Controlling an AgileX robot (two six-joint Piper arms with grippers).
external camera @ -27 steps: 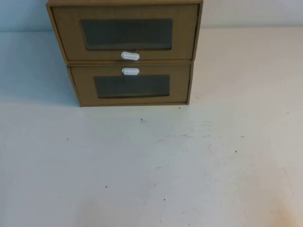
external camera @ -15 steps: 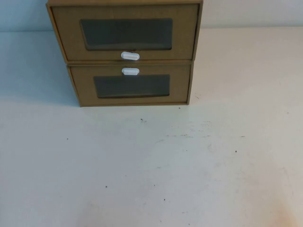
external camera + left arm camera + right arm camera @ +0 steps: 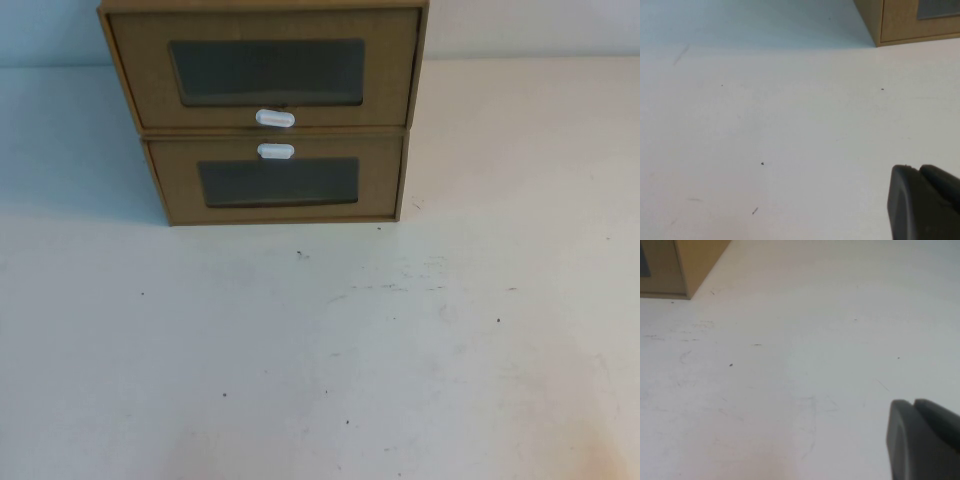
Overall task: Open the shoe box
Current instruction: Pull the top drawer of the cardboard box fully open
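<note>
As the box [image 3: 283, 180], upper centre, is shut, approach is judged pending: L gripper [image 3: 918, 172] & R gripper [image 3: 914, 407], over table [image 3: 320, 350], are closed, empty; handle [image 3: 276, 151] must be gripped next.

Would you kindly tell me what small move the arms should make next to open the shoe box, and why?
Probably advance the right end effector, now shut, toward the white handle of the upper shoe box: that box is closed, and both this and the left end effector hang over the table, short of it.

Tan shoe boxes [image 3: 330, 130], dk grey windows [image 3: 266, 72], white handles [image 3: 275, 118], off-white table [image 3: 320, 350]
</note>
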